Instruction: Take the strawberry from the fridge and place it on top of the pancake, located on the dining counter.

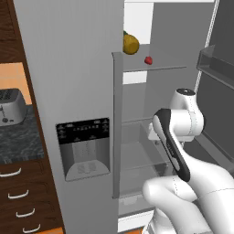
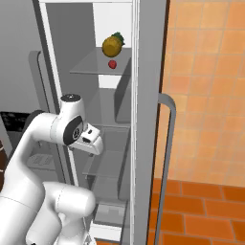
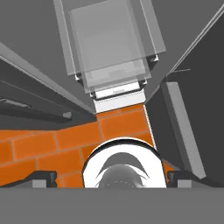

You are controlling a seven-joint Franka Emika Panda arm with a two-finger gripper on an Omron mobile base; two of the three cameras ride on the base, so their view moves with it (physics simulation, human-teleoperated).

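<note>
The arm (image 1: 176, 151) rises in front of the open fridge (image 1: 73, 77), bent at the elbow, with its wrist level with the middle shelves. The gripper (image 3: 111, 178) points straight down; its two fingertips (image 3: 43, 178) stand wide apart at the bottom corners of the hand view, released, with nothing between them. Below them lie the orange floor tiles (image 3: 52, 144) and the fridge's bottom edge, with clear drawers (image 3: 109, 48) stacked above it.

The right door (image 2: 148, 119) is swung open, its long handle (image 2: 167, 158) facing the tiled wall. The left door is shut and carries the black water dispenser (image 1: 83, 148).

Further in and higher, the strawberry (image 1: 148, 60) sits on an upper glass shelf (image 1: 155, 68), near its front edge, well above the wrist. Behind it, deeper in the fridge, is a larger yellow-brown fruit (image 1: 130, 44); the two look apart.

At the far left, a toaster (image 1: 11, 107) stands on a dark worktop (image 1: 20, 141) above wooden drawers.
</note>
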